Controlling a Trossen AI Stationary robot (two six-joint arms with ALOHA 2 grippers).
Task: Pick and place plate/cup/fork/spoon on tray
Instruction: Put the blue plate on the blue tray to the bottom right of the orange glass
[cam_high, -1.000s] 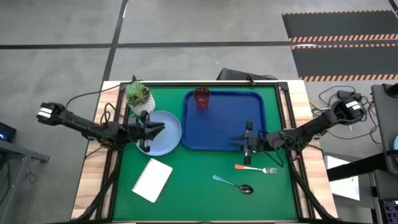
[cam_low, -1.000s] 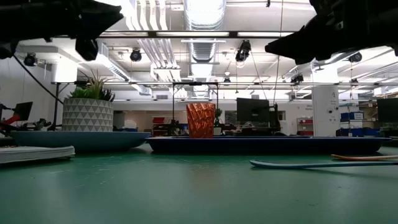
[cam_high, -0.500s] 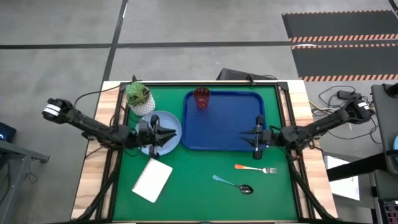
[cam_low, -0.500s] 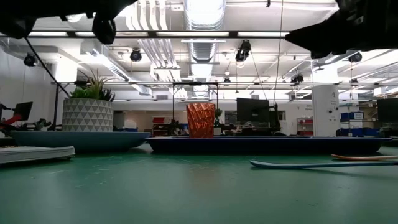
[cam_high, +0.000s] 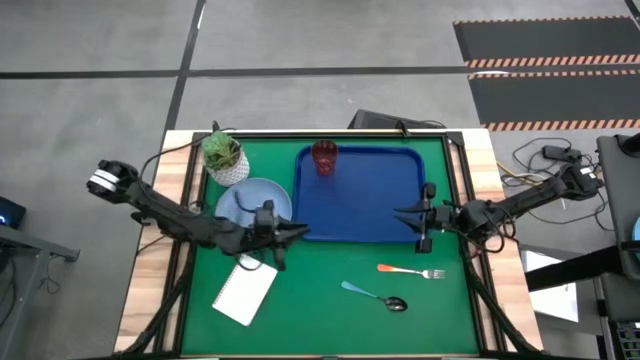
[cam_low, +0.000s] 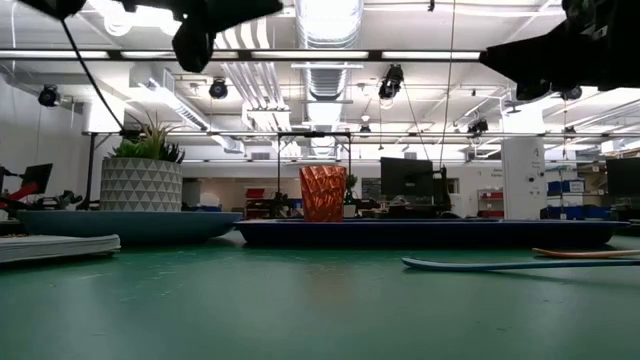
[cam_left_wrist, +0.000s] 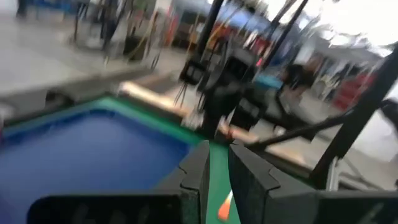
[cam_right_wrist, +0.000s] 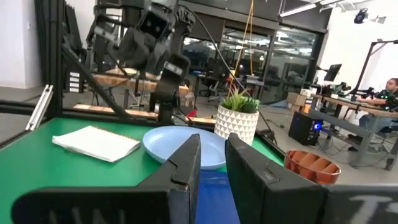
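Observation:
The light-blue plate (cam_high: 248, 203) lies flat on the green mat, left of the dark-blue tray (cam_high: 365, 200). The dark-red cup (cam_high: 324, 157) stands upright in the tray's far left corner. The orange-handled fork (cam_high: 408, 270) and the teal-handled spoon (cam_high: 373, 295) lie on the mat near the tray's near edge. My left gripper (cam_high: 300, 231) is shut and empty, raised above the plate's near right rim, pointing at the tray. My right gripper (cam_high: 400, 213) is slightly open and empty, raised over the tray's right part, pointing toward the table's left.
A white pot with a green plant (cam_high: 224, 156) stands on the mat beyond the plate. A white notepad (cam_high: 245, 290) lies near the front left. The low view shows the cup (cam_low: 322, 193), the plate (cam_low: 125, 224) and the tray (cam_low: 430, 233) under both raised arms.
My left gripper has gone from above the plate toward the table's right and near edges, to the tray's near left corner. My right gripper has drawn toward the far and right edges, has risen and has tipped up level. Nothing on the table has moved.

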